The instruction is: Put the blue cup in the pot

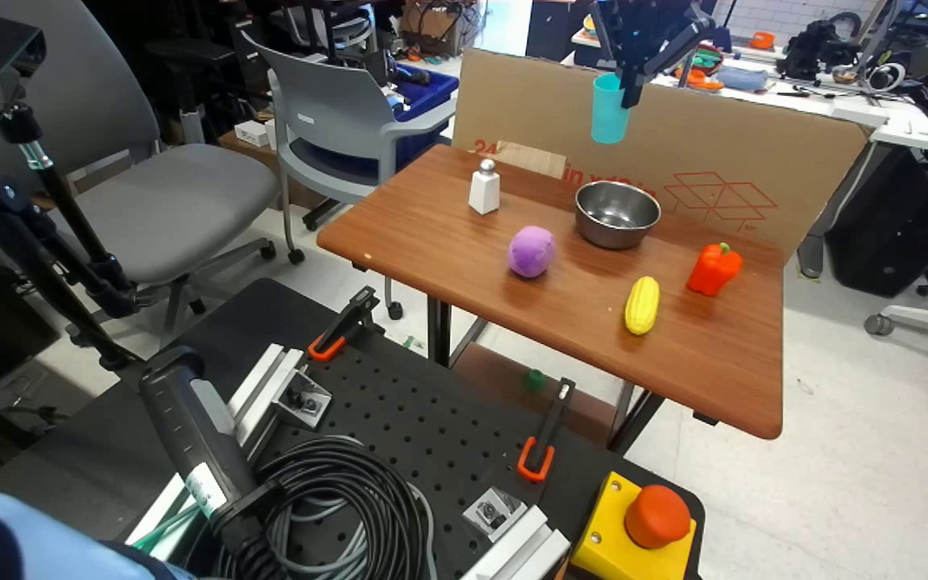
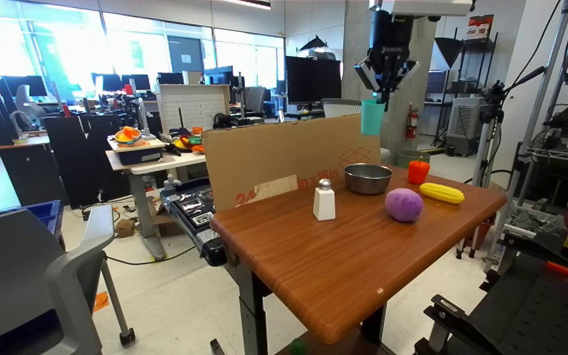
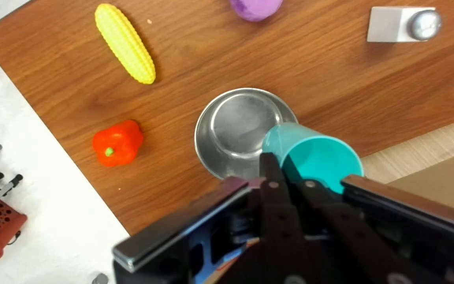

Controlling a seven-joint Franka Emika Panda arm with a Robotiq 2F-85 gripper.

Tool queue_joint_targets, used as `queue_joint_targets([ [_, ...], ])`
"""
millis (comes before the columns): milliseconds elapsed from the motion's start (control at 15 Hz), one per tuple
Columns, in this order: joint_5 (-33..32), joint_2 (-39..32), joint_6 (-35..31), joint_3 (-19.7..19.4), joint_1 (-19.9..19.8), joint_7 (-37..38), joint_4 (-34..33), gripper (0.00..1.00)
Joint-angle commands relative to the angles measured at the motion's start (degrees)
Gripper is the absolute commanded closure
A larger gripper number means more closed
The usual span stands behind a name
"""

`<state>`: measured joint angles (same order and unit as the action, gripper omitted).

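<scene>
Cup (image 2: 372, 118) hangs mouth up in the air above the pot (image 1: 613, 236), well off the tabletop (image 1: 585, 298), and the claw (image 3: 279, 159) is pinched narrow on 1 side of the wall, near the rim. It looks like thin plastic, so I judge it light, fairly stiff yet a bit springy, hard to break and slightly slick. Taking it by the wall at the rim suits it; with only 1 spot held, it may swivel, so a gentle lowering before letting go seems wise.

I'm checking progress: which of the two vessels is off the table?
The blue cup, held up in the gripper; the steel pot rests on the table.
</scene>
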<state>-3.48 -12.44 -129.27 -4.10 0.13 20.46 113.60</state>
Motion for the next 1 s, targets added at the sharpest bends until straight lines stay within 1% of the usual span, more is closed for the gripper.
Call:
queue_joint_targets([
  [0,-0.80,-5.08,0.39,-1.29,-0.88,0.56,-3.56,0.99],
  [400,-3.98,-12.14,0.22,-3.65,-0.09,2.77,-7.79,0.99],
  [933,-4.20,-18.24,0.02,-3.63,0.93,3.05,-11.27,0.99],
])
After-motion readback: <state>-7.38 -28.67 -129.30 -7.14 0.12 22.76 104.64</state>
